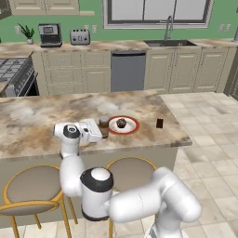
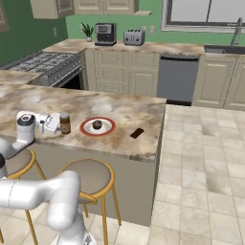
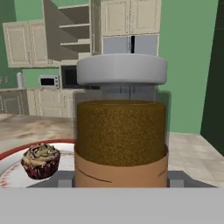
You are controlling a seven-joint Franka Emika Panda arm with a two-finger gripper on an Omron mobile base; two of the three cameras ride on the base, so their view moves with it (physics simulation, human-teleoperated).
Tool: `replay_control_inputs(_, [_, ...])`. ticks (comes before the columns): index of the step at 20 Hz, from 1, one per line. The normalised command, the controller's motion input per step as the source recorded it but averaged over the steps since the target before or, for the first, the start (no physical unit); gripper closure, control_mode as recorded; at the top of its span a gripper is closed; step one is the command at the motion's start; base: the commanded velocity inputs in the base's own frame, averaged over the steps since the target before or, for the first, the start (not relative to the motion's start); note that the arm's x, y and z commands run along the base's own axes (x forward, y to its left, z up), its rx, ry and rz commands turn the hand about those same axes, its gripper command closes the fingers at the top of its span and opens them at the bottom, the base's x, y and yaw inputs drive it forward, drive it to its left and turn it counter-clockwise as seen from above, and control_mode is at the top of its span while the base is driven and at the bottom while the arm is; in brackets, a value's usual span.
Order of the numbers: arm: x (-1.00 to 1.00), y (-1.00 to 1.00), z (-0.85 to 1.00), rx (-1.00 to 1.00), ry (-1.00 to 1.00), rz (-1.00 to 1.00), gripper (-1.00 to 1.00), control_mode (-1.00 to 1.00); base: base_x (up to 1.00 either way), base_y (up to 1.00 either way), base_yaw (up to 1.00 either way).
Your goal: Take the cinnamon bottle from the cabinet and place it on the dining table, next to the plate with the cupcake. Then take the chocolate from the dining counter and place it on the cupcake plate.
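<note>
Item: clear cinnamon bottle, grey cap, brown label (image 3: pixel 121 131), upright on marbled tabletop (image 1: pixel 37 125) just beside red-rimmed white plate (image 1: pixel 132 128) bearing cupcake (image 1: pixel 121 123). Fingers (image 3: pixel 177 178) flank bottle, apparently gripping. Dark chocolate (image 1: pixel 159 122) waits apart.

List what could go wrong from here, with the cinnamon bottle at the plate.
1. The cinnamon bottle stands upright close beside the plate, between the fingers of the gripper. A sideways pull-out could tip it onto the rim.
2. The cupcake sits near the bottle; a toppling bottle might hit it.
3. The chocolate lies past the plate, so reaching it low across the counter risks clipping the bottle.
</note>
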Motion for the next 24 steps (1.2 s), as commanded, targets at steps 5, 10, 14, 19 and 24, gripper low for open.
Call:
replay_control_inputs(5, [0.15, 0.00, -0.29, 0.00, 0.00, -0.04, 1.00, -1.00, 0.00, 0.00, 0.00])
replay_control_inputs(10, [0.15, -0.04, -0.24, 0.00, 0.00, -0.01, 1.00, -1.00, 0.00, 0.00, 0.00])
replay_control_inputs(14, [0.28, -0.07, -0.13, 0.00, 0.00, 0.00, 1.00, -1.00, 0.00, 0.00, 0.00])
replay_control_inputs(19, [0.26, -0.10, -0.11, 0.00, 0.00, 0.00, 1.00, -1.00, 0.00, 0.00, 0.00])
replay_control_inputs(24, [0.17, -0.01, -0.25, 0.00, 0.00, -0.01, 1.00, -1.00, 0.00, 0.00, 0.00])
